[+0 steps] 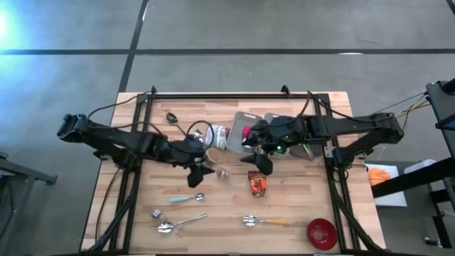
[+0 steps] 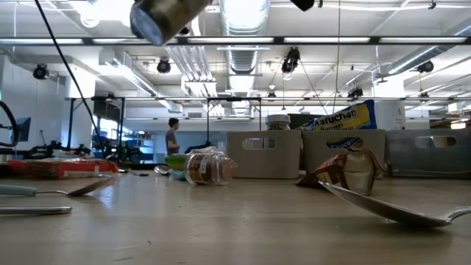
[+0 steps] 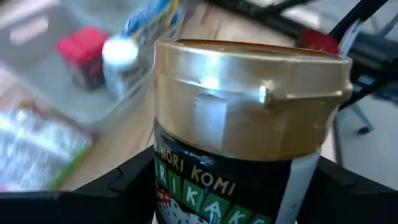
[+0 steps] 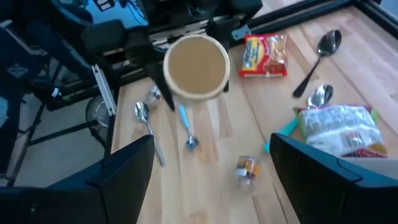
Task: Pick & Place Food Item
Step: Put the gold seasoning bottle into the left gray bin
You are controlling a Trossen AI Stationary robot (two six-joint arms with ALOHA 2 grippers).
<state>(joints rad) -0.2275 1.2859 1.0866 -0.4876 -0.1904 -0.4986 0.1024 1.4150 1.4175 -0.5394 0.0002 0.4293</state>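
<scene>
Furikake jar point(image 3: 249, 130) label legible only from left wrist, gripped

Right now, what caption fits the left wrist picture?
Left gripper holds a gold-lidded jar above the table, near a grey bin.

Gold-lidded furikake jar point(image 3: 249, 124), dark label, held between the left arm's jaws, raised above the table
</scene>
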